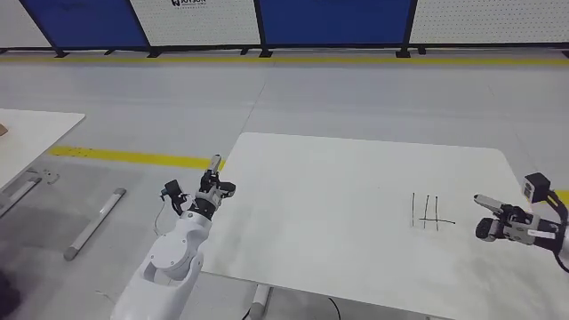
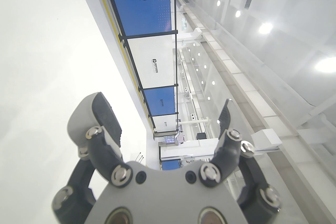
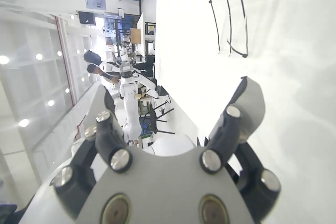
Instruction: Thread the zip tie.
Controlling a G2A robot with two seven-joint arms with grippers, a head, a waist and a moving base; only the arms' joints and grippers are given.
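Several thin black zip ties lie on the white table toward its right side, three side by side and one lying across their near ends. My right gripper hovers just to their right, open and holding nothing. In the right wrist view the zip ties lie flat ahead of the open gripper. My left gripper stands at the table's left edge, far from the ties. The left wrist view shows this gripper open and empty, with the zip ties tiny in the distance.
A second white table stands off to the left, with a grey bar on the floor between. Blue and white partition panels line the back. The table's right edge lies under the right arm.
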